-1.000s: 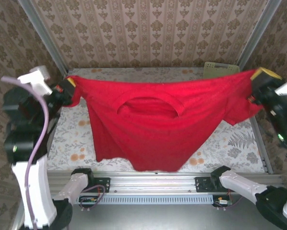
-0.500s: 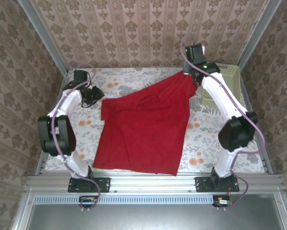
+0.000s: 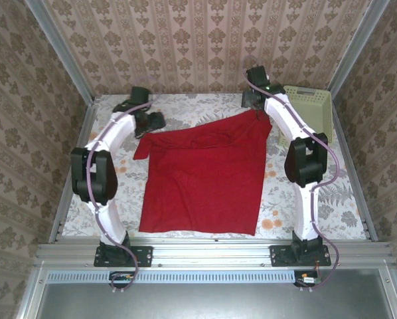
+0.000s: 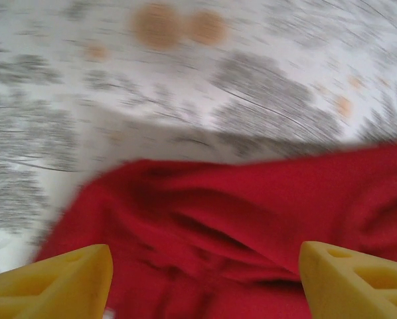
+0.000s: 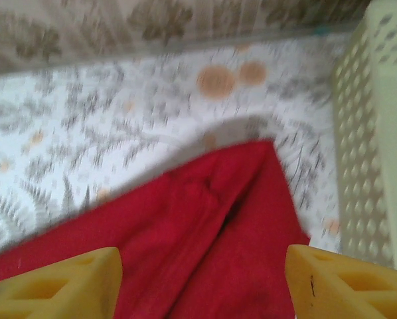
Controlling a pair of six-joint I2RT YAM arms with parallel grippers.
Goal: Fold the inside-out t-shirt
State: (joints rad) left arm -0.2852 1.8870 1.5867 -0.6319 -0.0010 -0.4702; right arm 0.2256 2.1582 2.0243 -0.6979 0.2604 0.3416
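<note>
both open & holding nothing: left gripper is over the far left corner of the t-shirt, right gripper over the far right one (its long side runs twd the near edge).

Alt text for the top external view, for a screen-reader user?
A red t-shirt lies spread on a floral-patterned table, its far edge bunched. Both arms reach to the far end, the left gripper by the shirt's far-left corner and the right gripper by its far-right corner. A pale basket stands at the far right.
</note>
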